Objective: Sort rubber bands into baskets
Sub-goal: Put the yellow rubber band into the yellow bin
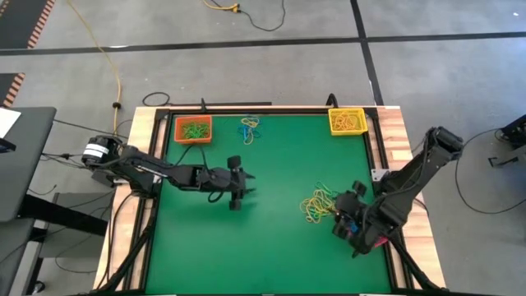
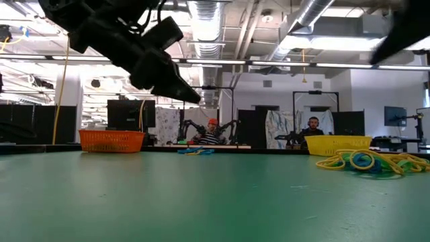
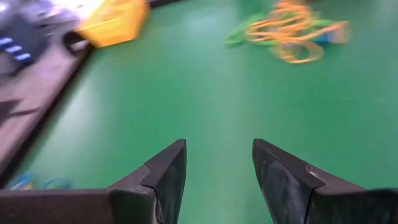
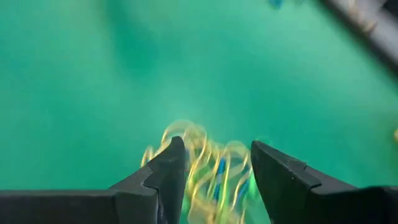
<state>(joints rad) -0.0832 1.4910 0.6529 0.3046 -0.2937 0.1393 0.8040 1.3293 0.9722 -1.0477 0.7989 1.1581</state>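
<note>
From above, the right gripper hangs released just beside the mixed rubber bands; its wrist view alone shows those bands between its fingers. The left gripper, released, hovers mid-surface, well apart from them.

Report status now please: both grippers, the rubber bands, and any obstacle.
Left gripper open, empty, mid-table. Right gripper open over the mixed rubber band pile. Orange basket holds green bands, yellow basket yellow ones. No obstacle seen.
</note>
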